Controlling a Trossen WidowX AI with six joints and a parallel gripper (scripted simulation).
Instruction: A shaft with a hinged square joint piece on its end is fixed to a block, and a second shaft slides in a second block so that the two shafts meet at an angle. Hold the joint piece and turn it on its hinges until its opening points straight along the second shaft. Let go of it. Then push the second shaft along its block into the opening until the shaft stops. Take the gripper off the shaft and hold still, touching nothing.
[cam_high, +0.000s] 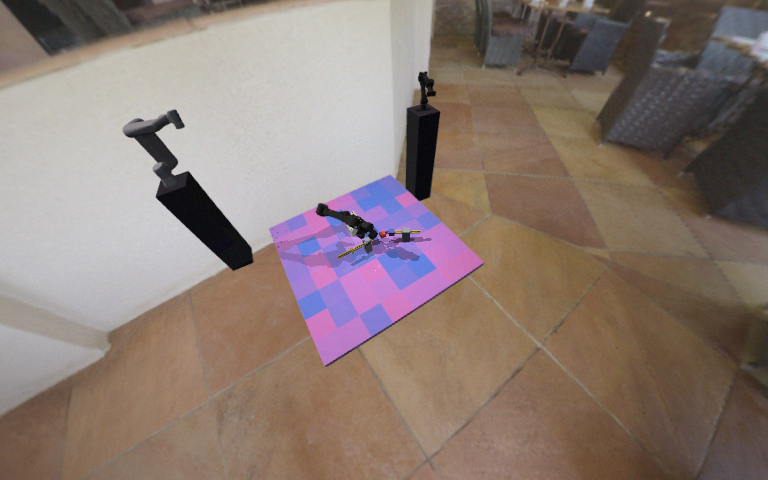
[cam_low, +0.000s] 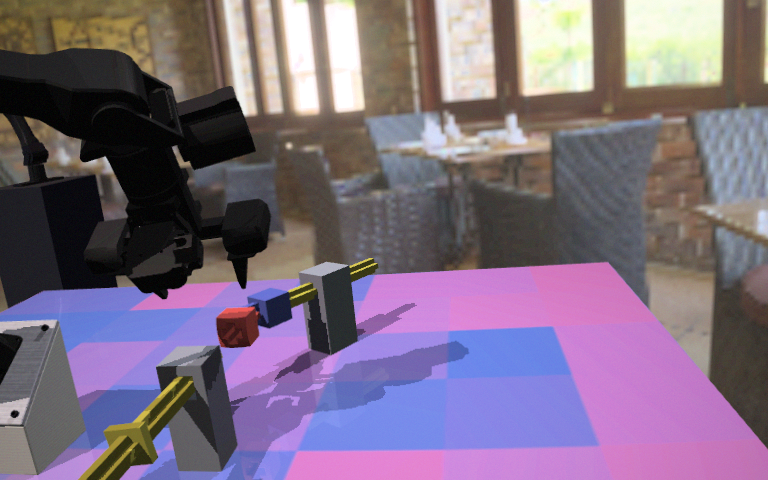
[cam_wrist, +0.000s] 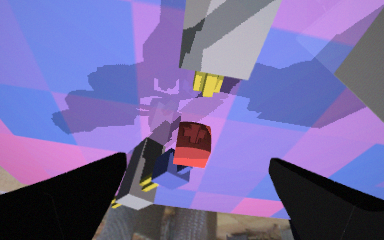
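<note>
The red joint piece is hinged to a blue piece on the first yellow shaft, held by a grey block. Its cross-shaped opening faces roughly toward the second shaft; exact alignment is unclear. That shaft ends just out of the second block, apart from the red piece. My gripper is open and empty, near the red piece; its fingertips show on either side of it in the wrist view.
The second shaft carries a square yellow collar. A grey wedge-shaped box stands at the left in the exterior view. Two black pedestals with other arms stand beside the patchwork table top.
</note>
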